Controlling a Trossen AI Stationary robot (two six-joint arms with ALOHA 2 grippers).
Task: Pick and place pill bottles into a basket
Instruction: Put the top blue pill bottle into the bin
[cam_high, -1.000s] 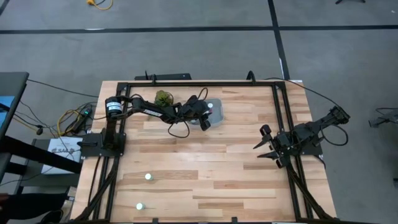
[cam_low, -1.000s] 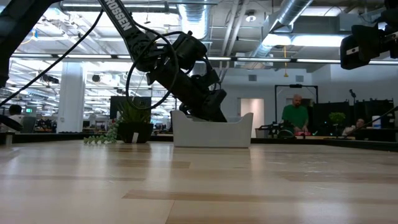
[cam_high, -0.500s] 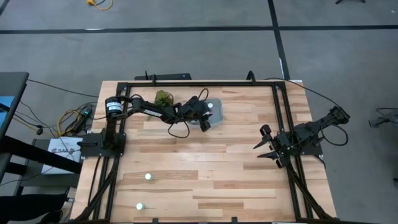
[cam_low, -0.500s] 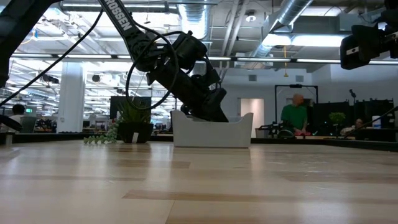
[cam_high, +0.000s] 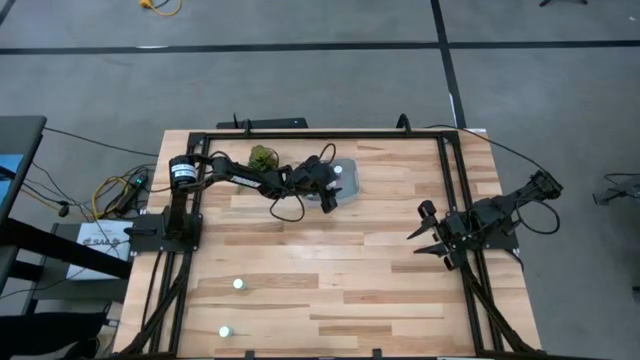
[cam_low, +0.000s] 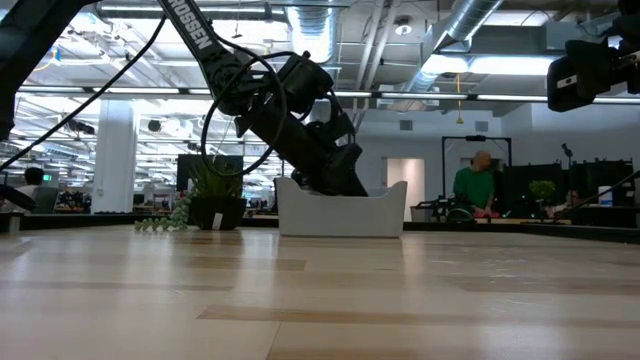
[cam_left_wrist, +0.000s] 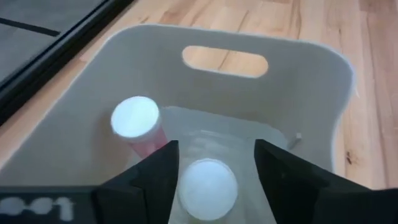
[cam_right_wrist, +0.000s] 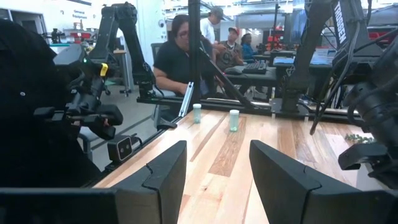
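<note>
The pale basket (cam_high: 347, 180) stands at the table's far middle; the low view shows it as a white bin (cam_low: 345, 212). My left gripper (cam_left_wrist: 216, 177) reaches down into it, open, its fingers on either side of a white-capped pill bottle (cam_left_wrist: 208, 181) standing on the basket floor. A second bottle (cam_left_wrist: 135, 118) with a pinkish body stands beside it. Two more bottles (cam_high: 238, 284) (cam_high: 225, 330) stand on the table near its near left corner. My right gripper (cam_high: 422, 232) waits open at the table's right side.
A green plant sprig (cam_high: 262, 157) lies just left of the basket, close to my left arm. A black frame rail (cam_high: 320, 134) runs along the table's far edge and down both sides. People sit and stand beyond the table (cam_right_wrist: 177, 56).
</note>
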